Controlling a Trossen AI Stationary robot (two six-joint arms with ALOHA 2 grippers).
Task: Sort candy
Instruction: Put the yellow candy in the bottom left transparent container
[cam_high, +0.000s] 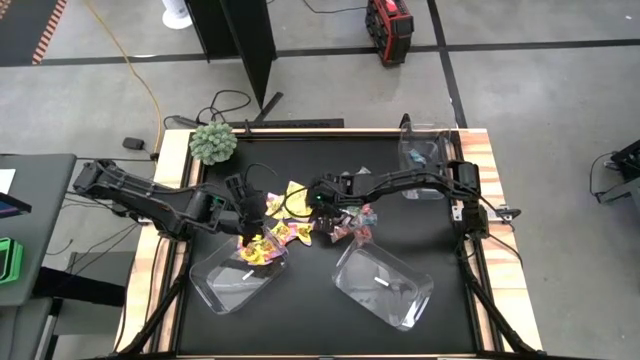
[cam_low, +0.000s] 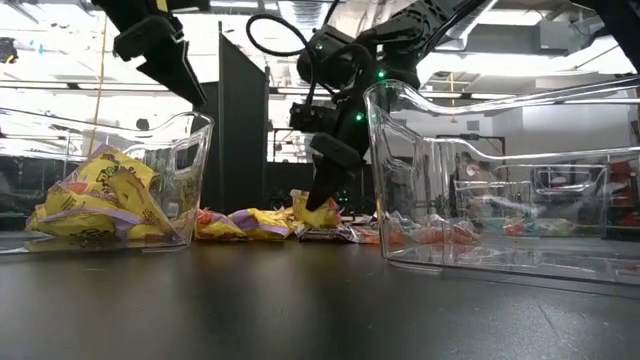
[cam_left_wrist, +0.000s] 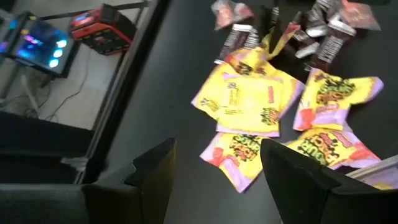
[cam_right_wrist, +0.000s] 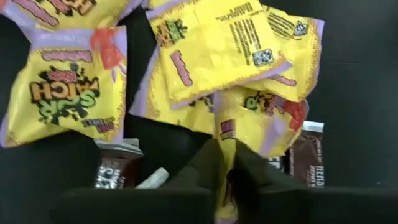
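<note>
A loose pile of candy lies mid-table: yellow packets (cam_high: 292, 212), dark mini bars (cam_left_wrist: 323, 38) and pinkish wrappers (cam_high: 357, 222). Several yellow packets (cam_low: 95, 205) fill the near-left clear bin (cam_high: 225, 285). My right gripper (cam_high: 314, 198) reaches into the pile from the right and is shut on a yellow packet (cam_right_wrist: 249, 115). My left gripper (cam_high: 250, 215) hangs open above the far end of the left bin. Its fingers (cam_left_wrist: 292, 174) hold nothing, with yellow packets (cam_left_wrist: 249, 102) on the table beyond them. My right gripper pinches one yellow packet by its narrow end (cam_right_wrist: 225, 134) between the two fingers (cam_right_wrist: 199, 171). It comes from above, slanting down from the table's right side. The packet's lower part (cam_low: 320, 215) sits low among the other sweets in the pile.
A second clear bin (cam_high: 385, 285) sits near-centre, holding a small white scrap. A third bin (cam_high: 425, 160) stands at the far right with a few sweets inside. A fuzzy green ball plant (cam_high: 213, 143) sits at the far left corner. Wooden table edges (cam_high: 170, 200) frame the black mat.
</note>
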